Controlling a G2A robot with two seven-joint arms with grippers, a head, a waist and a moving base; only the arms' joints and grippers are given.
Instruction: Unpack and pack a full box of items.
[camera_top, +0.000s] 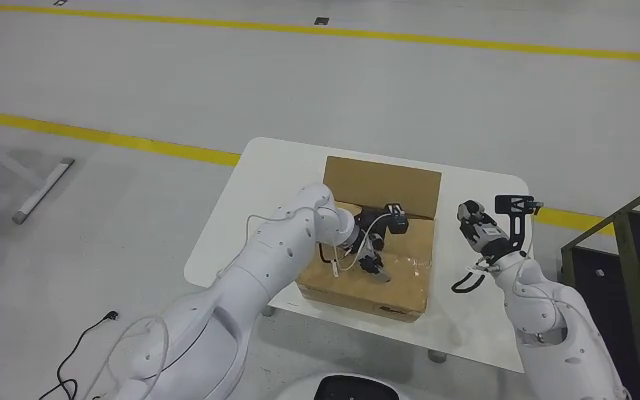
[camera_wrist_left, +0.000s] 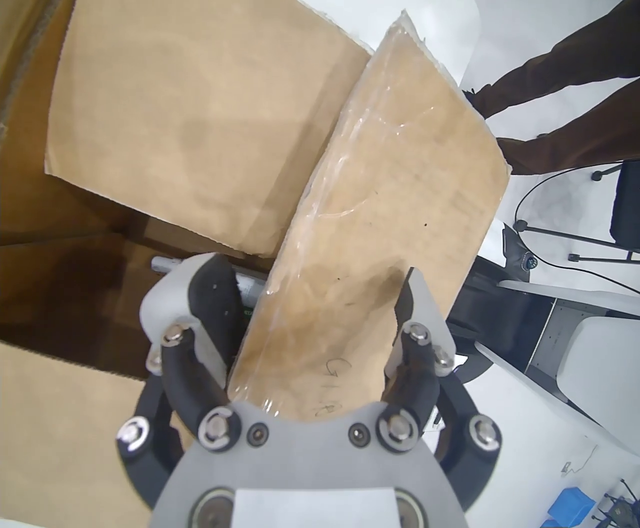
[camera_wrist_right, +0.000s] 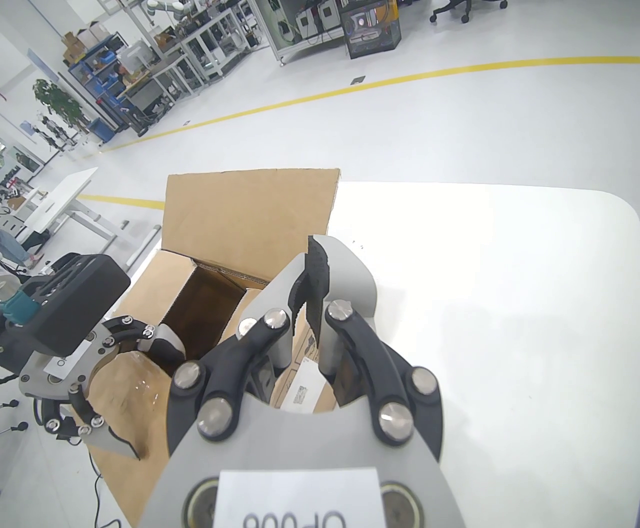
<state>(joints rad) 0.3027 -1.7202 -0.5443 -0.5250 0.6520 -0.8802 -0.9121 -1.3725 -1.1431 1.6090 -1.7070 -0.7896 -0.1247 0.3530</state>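
The open brown cardboard box (camera_top: 385, 185) sits on the white bench (camera_top: 270, 190). The left hand (camera_wrist_left: 311, 280) is over it, fingers apart with a tape-covered flap (camera_wrist_left: 395, 190) between them. The right hand (camera_wrist_right: 312, 280) hangs beside the box, fingers pressed together on nothing.

One cardboard box (camera_top: 385, 182), one table (camera_top: 268, 195), two hands (camera_wrist_left: 310, 300) (camera_wrist_right: 314, 280)

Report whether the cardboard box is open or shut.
Open: the box has its far flap standing up and its dark inside exposed.
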